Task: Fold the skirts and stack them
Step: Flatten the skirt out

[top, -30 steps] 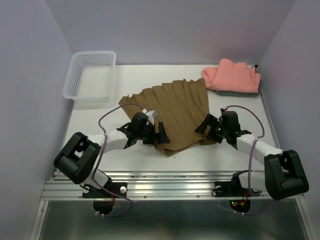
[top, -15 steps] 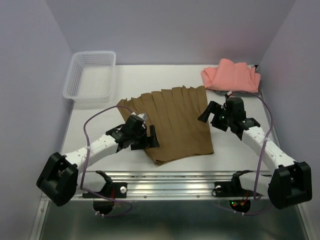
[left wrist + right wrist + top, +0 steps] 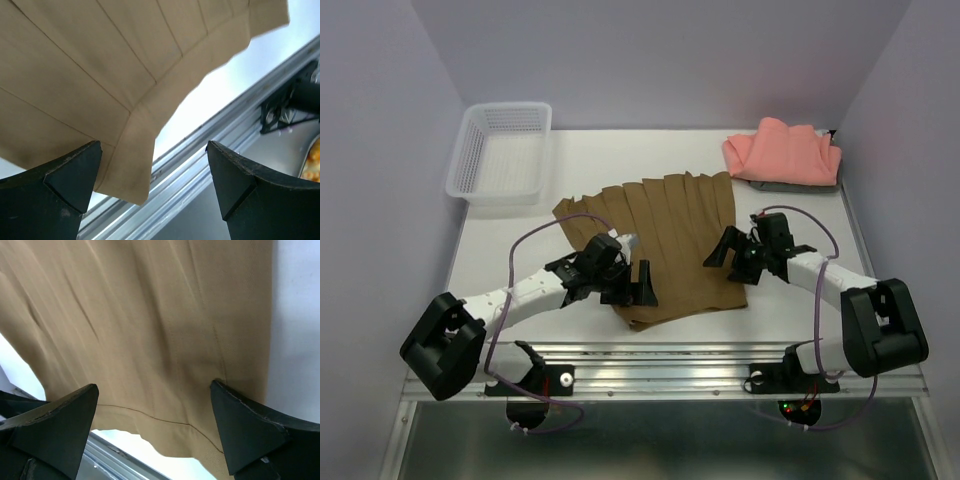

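Reading the clock from above, with twelve at the far wall and six at the arm bases, I have the olive-brown pleated skirt (image 3: 675,225) lying flat and unfolded in the middle of the counter (image 3: 620,150). Its long axis runs from six toward twelve, leaning a little to eleven, with the wide fanned end far and the narrower end at six. The left claw (image 3: 642,285) hangs wide open over the cloth's seven o'clock corner. In its wrist view that corner sits just beyond the fingertips (image 3: 95,150), with nothing pinched. The right claw (image 3: 725,262) is equally wide and empty over the skirt's three-to-four o'clock edge, with pleats filling the gap between its fingers (image 3: 75,405) and bare counter showing past the right one. So each arm has its own side: the left is nearer the seven o'clock corner and the right nearer the five o'clock one, which lies a bit toward six from where it hovers. I judge the fold turns on that near edge being lifted and carried along the axis toward twelve. The folded salmon-pink skirt (image 3: 785,150) rests on the grey skirt (image 3: 790,186) at two o'clock, well apart, on the right arm's side. The white mesh basket (image 3: 500,150) sits at ten o'clock.
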Controlling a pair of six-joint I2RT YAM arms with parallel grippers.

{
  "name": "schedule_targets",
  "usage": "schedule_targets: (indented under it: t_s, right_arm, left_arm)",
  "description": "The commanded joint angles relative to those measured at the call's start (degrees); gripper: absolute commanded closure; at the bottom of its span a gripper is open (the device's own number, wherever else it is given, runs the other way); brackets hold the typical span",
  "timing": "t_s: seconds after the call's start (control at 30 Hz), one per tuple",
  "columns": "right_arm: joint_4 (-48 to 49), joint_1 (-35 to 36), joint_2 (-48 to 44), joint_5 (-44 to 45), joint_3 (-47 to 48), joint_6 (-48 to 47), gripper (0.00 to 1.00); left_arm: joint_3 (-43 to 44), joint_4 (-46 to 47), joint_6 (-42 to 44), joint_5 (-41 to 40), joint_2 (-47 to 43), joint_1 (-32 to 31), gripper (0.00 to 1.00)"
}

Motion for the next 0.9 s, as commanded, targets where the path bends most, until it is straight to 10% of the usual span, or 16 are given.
schedule_targets:
  t_s: [0.0, 0.33, 0.87]
  right_arm:
    - [3.17, 0.41, 1.76, 1.03, -1.95, -0.08, 0.00]
    - [-2.02, 0.41, 5.02, 5.87, 0.86, -2.80, 0.00]
    - [-1.85, 9.98, -12.74, 1.65, 4.91, -13.44, 0.00]
  left_arm:
    - [-5.50, 4.02, -1.28, 6.15, -0.62, -2.84, 0.02]
    - [-13.43, 0.18, -6.82, 6.87, -3.43, -6.45, 0.02]
    - [-1.40, -6.16, -4.10, -11.11, -15.91, -6.54, 0.01]
